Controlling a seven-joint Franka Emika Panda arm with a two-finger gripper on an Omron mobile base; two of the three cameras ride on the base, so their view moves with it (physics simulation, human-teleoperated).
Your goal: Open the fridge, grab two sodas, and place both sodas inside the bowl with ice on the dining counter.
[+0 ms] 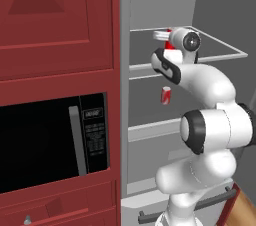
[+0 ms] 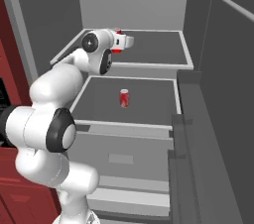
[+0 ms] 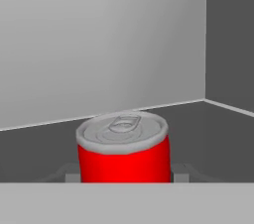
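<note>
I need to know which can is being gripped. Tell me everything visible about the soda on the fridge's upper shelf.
The upper soda can is a small red cylinder with a silver top and pull tab, metallic-looking and unopened. It stands upright on the fridge's upper shelf, a little left of the middle. The gripper is closed on its sides. A second soda can stands apart on the shelf below.

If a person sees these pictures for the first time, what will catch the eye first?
First, the white arm reaching deep into the open fridge, its gripper closed around a red soda can on the upper shelf. Next, a second red can standing alone and upright on the shelf below. Left of the fridge, a black microwave sits in dark red cabinets.
</note>
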